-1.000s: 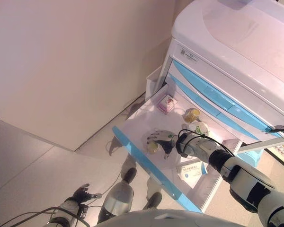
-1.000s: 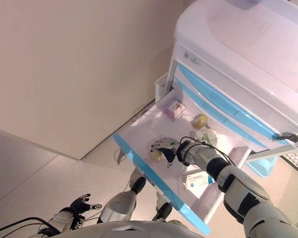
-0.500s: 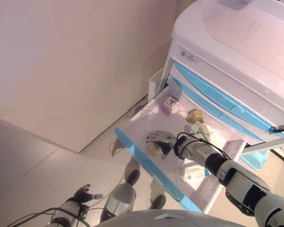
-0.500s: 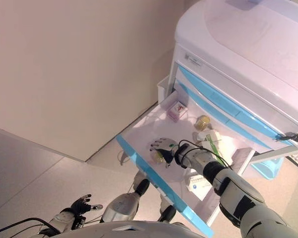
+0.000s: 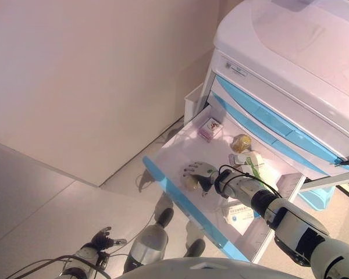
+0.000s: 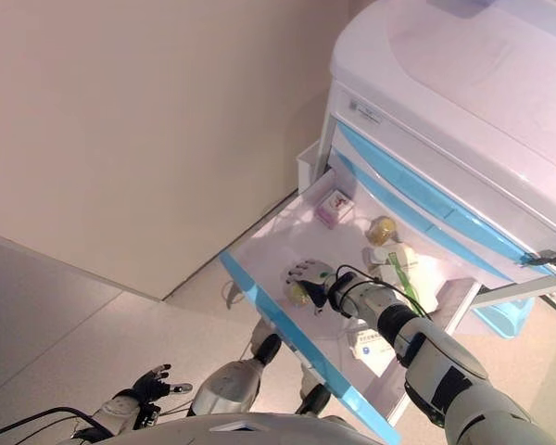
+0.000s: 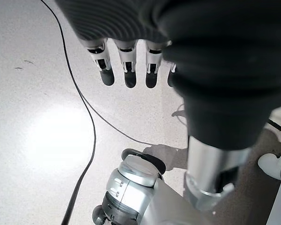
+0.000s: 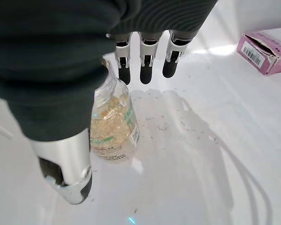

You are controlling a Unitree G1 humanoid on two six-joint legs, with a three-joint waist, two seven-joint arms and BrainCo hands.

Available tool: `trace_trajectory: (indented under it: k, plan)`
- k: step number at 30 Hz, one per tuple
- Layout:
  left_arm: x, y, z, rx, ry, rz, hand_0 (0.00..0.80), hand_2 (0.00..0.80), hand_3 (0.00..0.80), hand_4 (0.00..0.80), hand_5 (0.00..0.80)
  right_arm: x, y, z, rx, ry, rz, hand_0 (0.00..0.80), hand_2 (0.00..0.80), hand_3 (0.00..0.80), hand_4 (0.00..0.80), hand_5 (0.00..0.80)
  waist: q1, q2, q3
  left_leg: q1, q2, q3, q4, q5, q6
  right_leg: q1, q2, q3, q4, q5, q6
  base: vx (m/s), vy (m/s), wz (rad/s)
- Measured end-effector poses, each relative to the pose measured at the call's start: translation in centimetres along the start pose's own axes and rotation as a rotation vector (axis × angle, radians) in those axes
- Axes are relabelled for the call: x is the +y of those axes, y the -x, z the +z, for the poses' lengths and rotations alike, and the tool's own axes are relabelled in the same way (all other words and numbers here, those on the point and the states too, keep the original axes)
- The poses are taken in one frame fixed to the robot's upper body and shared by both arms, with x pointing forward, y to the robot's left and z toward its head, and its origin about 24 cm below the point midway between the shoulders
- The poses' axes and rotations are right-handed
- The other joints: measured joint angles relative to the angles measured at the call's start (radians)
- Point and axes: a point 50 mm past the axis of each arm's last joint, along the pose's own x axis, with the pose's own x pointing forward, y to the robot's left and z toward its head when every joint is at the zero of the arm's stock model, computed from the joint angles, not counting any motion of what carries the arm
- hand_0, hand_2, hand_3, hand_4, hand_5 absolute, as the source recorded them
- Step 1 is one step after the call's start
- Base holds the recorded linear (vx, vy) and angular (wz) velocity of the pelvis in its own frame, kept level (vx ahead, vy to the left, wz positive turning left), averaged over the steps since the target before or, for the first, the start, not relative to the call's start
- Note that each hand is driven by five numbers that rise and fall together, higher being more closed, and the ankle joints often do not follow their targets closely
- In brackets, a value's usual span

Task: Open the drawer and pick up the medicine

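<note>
The cart's lower drawer [image 5: 185,207], white with a blue front, stands pulled open. A small clear medicine bottle [image 5: 190,183] with yellow capsules lies on the drawer floor near the front. My right hand [image 5: 201,172] is inside the drawer right over it. In the right wrist view the bottle [image 8: 113,131] lies between the straight fingers [image 8: 145,65] and the thumb, and the hand is open, not closed on it. My left hand [image 5: 102,239] hangs low at the lower left, fingers [image 7: 129,70] straight and empty.
The drawer also holds a pink box [image 5: 210,128] at the back, a yellow-capped jar [image 5: 241,142], a white bottle with green print [image 5: 250,160] and a white-and-blue box [image 5: 239,212]. The white cart [image 5: 291,64] has closed blue drawers above. A wall is on the left.
The whole view has shifted a little, so the camera moved. My right hand stays over the clear bottle in the drawer. My left hand has not visibly moved.
</note>
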Motion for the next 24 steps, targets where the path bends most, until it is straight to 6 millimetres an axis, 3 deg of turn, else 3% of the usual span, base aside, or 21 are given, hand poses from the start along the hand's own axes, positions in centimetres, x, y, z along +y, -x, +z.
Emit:
trace_trajectory:
  k: [1,2,3,24]
  plan:
    - [0.0,0.0,0.0,0.0,0.0,0.0,0.0,0.0,0.0,0.0,0.0,-0.02,0.0,0.0,0.0,0.0,-0.005,0.458,0.458,0.458,0.458,0.458,0.0,0.001,0.0,0.0,0.0,0.0,0.0,0.0,0.0,0.0,0.0,0.0,0.0,0.0,0.0,0.0,0.0,0.0]
    - [0.0,0.0,0.0,0.0,0.0,0.0,0.0,0.0,0.0,0.0,0.0,-0.06,-0.01,0.01,0.0,-0.001,-0.009,0.703,0.703,0.703,0.703,0.703,0.0,0.002,-0.001,0.0,0.0,0.0,0.0,0.0,0.0,0.0,0.0,0.0,0.0,0.0,0.0,0.0,0.0,0.0]
    - [0.0,0.0,0.01,-0.001,0.0,0.0,0.0,0.0,0.0,0.0,0.0,-0.07,-0.01,0.01,0.0,-0.002,-0.008,0.8,0.8,0.8,0.8,0.8,0.0,0.002,-0.001,-0.001,0.0,0.0,0.0,0.0,0.0,0.0,0.0,0.0,0.0,0.0,0.0,0.0,0.0,0.0]
    - [-0.06,0.0,0.18,-0.018,0.0,0.0,0.0,0.0,0.0,0.0,0.0,-0.06,0.01,0.0,0.002,-0.006,-0.014,0.8,0.8,0.8,0.8,0.8,0.0,0.002,-0.001,0.0,0.0,0.001,0.0,0.0,0.0,0.0,0.0,0.0,0.0,0.0,0.0,0.0,0.0,0.0]
